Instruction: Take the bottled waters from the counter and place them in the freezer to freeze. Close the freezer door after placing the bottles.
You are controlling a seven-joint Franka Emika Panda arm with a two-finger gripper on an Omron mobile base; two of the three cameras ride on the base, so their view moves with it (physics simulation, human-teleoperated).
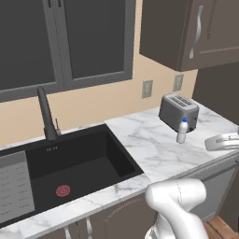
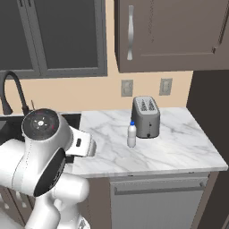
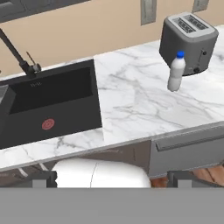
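- Table [image 1: 154,144]: white marble with grey veins, over dark brown cabinets; a black sink [image 1: 70,163] was set into it, with a red drain ring on the sink floor.
- Tap [image 1: 45,114]: dark, standing behind the sink against the beige wall.
- Toaster [image 2: 146,116]: grey, two slots, upright near the wall beneath two wall sockets.
- Bottle [image 2: 131,134]: white with a blue cap, upright on the table just in front of the toaster, on the side toward the sink; shorter than the toaster. In the hand view it [image 3: 176,72] overlapped the toaster's front corner.
- Claw [image 3: 111,177]: its two dark tips stood far apart at the bottom of the hand view, spread wide and empty, below the table's front edge and well apart from the bottle.
- Wall cabinet [image 2: 170,36]: dark brown, silver handle, above the toaster.
- Window [image 1: 60,42]: dark panes in a grey frame, above the sink.
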